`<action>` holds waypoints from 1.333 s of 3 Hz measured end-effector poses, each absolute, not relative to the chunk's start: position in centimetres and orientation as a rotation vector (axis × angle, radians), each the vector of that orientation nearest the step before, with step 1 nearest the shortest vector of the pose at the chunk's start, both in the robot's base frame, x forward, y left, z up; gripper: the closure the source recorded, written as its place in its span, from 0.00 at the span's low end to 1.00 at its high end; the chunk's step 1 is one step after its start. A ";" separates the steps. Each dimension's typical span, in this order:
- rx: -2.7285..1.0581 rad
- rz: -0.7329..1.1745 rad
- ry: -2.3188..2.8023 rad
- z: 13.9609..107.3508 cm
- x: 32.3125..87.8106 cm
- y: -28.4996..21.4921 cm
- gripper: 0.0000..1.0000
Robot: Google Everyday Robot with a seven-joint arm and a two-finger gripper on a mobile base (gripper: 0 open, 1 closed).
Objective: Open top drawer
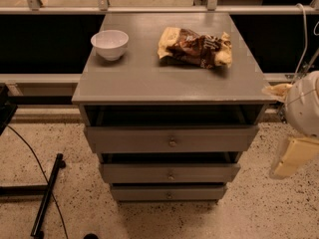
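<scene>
The grey cabinet (169, 78) stands in the middle of the camera view with three drawers. The top drawer (129, 139) is the widest front, with a small round metal knob (172, 142) at its centre. A dark gap shows above its front. The two narrower drawers (139, 173) sit below it. My gripper (290, 158) hangs at the right edge of the view, beside the cabinet's right side a little higher than the cabinet top. It is apart from the knob and touches nothing.
A white bowl (109, 44) and a crumpled snack bag (197, 48) lie on the cabinet top. A black stand with cables (47, 193) lies on the speckled floor at the left. A railing (50, 10) runs behind the cabinet.
</scene>
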State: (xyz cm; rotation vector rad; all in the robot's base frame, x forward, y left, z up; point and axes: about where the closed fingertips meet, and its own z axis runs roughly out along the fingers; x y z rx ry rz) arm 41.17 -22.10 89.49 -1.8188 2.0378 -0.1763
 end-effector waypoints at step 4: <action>-1.743 0.154 1.769 80.5 43.4 -22.7 0.00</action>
